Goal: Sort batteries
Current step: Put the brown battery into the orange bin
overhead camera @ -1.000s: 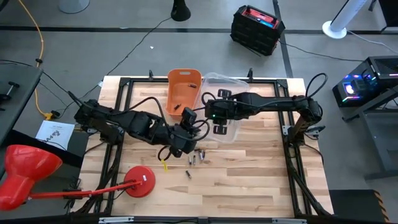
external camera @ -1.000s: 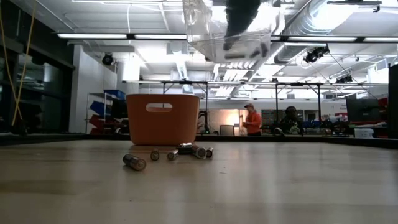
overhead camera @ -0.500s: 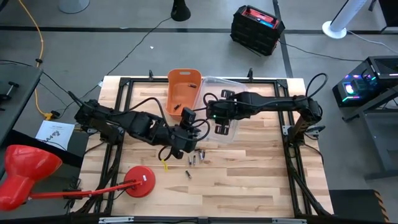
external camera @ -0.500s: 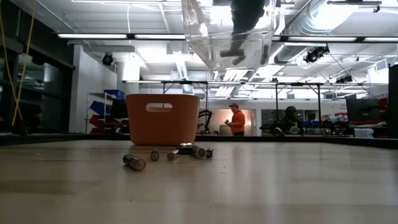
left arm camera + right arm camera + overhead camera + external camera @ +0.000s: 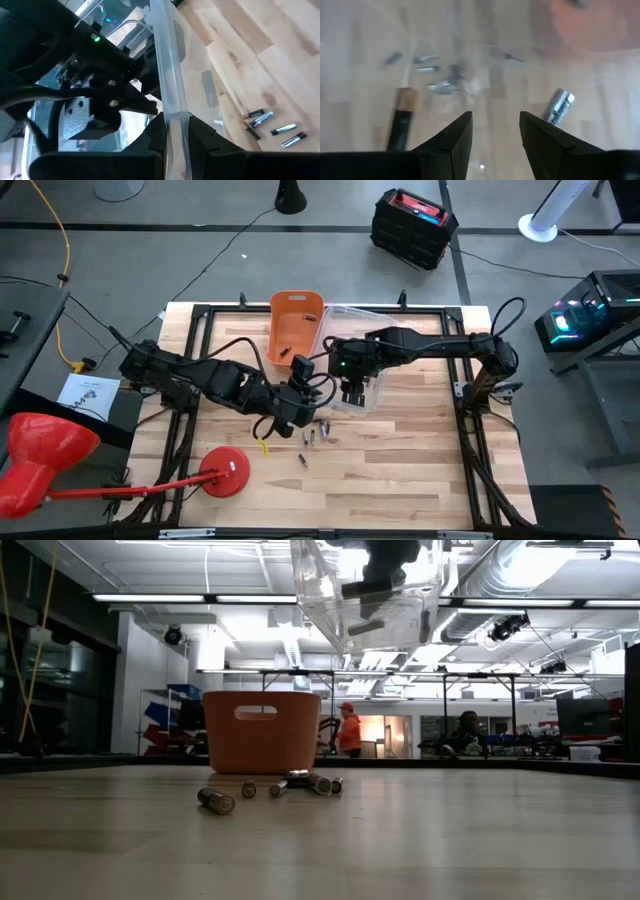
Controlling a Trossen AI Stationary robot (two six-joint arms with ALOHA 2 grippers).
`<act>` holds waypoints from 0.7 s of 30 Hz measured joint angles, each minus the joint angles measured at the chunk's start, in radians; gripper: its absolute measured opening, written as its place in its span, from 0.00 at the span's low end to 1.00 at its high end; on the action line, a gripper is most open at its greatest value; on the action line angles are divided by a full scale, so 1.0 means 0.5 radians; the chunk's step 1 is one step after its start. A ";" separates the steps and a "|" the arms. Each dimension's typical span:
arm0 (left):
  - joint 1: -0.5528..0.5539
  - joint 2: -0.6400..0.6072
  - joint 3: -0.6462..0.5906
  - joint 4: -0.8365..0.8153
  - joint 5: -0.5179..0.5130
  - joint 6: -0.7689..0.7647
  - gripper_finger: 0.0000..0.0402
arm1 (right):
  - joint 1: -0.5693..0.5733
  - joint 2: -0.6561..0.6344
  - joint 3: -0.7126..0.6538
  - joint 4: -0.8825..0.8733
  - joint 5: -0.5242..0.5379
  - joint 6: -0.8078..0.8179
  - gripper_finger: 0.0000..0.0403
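A pale wooden table [image 5: 400, 470] with a dark metal frame stood on a grey floor. A red lamp-like stand [image 5: 222, 473] lay at the table's near left corner, and a black crate [image 5: 413, 225] sat on the floor beyond the table. From table height, a lit workshop showed behind, where a person in orange [image 5: 350, 731] stood and another person [image 5: 467, 732] sat.

An orange bin [image 5: 295, 327] stood at the far middle of the table, with at least one small dark item inside it. Just beside it, a clear plastic bin [image 5: 372, 385] was raised off the table; seen from table height it hung high above the wood. Inside the clear bin, the right wrist camera showed a silvery battery [image 5: 559, 106] and a coppery-brown battery [image 5: 402, 115].

A cluster of loose batteries [image 5: 318, 433] lay on the table in front of the orange bin, with a single battery [image 5: 303, 461] a little apart, nearer the front edge.

The left gripper [image 5: 174, 131] was closed on the clear bin's rim, one finger on either side of the wall, holding the bin up. The right gripper [image 5: 494, 125] reached into the clear bin with its fingers parted a moderate way, holding nothing; the two batteries lay beyond its fingertips.
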 joint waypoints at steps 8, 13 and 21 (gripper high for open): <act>0.025 -0.003 0.001 -0.004 0.328 -0.085 0.07 | 0.064 -0.002 -0.001 0.040 -0.338 0.056 0.39; 0.040 -0.003 0.001 -0.004 0.363 -0.108 0.07 | 0.074 -0.002 -0.001 0.025 -0.394 0.071 0.39; 0.040 -0.003 0.002 -0.003 0.350 -0.108 0.07 | 0.075 -0.002 -0.001 -0.022 -0.436 0.059 0.39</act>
